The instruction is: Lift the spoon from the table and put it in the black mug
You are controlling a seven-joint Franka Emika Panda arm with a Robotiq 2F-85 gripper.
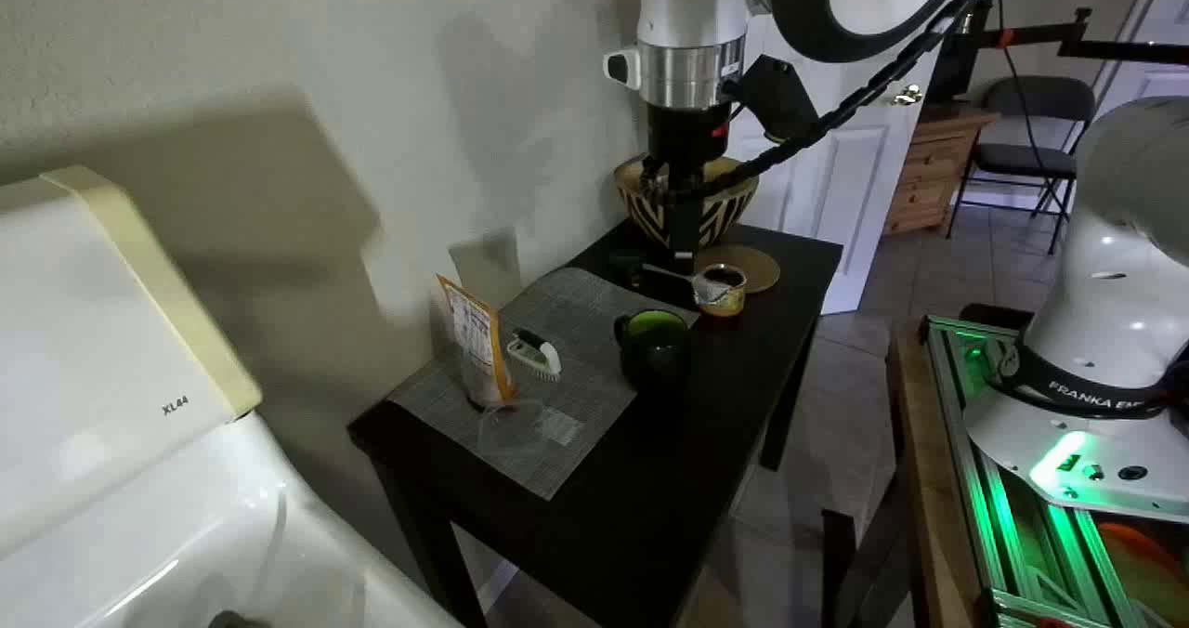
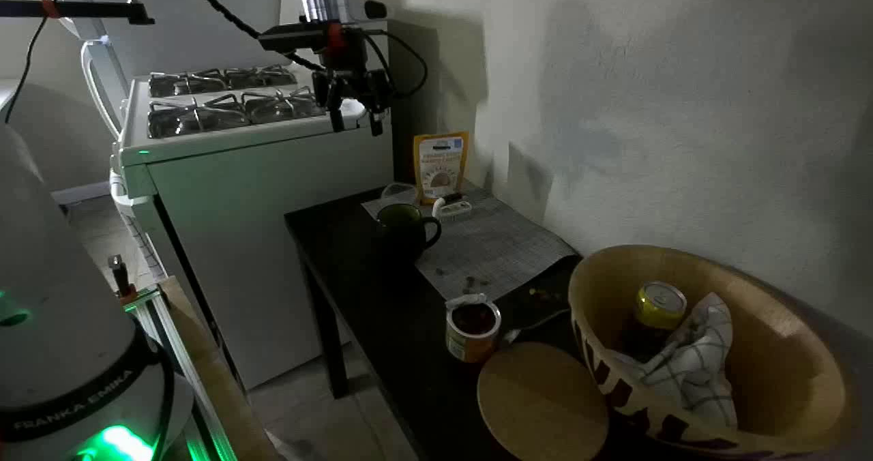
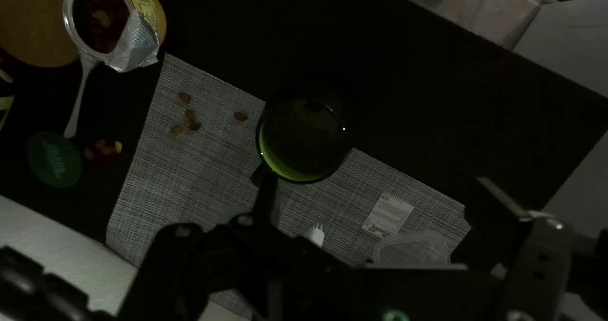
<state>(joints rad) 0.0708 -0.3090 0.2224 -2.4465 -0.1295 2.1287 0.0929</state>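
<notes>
The spoon lies on the black table (image 1: 604, 544), its handle (image 3: 78, 100) in the wrist view pointing away from an opened tub; its other end is against or beside the tub. It also shows in both exterior views (image 1: 667, 274) (image 2: 542, 321). The black mug (image 2: 399, 239) stands upright with its handle toward the wall side; its greenish inside shows in the wrist view (image 3: 304, 143) and in an exterior view (image 1: 655, 354). My gripper (image 2: 357, 130) is open and empty, high above the table. In the wrist view its fingers (image 3: 380, 193) are wide apart, one overlapping the mug's handle.
The opened tub (image 2: 472, 328) with a foil lid stands near a round cork mat (image 2: 542, 403). A large patterned bowl (image 2: 791, 379) stands at one end. A pouch (image 2: 440, 168), a brush (image 1: 534, 356) and a clear lid (image 3: 411, 247) are on the grey placemat (image 1: 594, 317). Several nuts lie around.
</notes>
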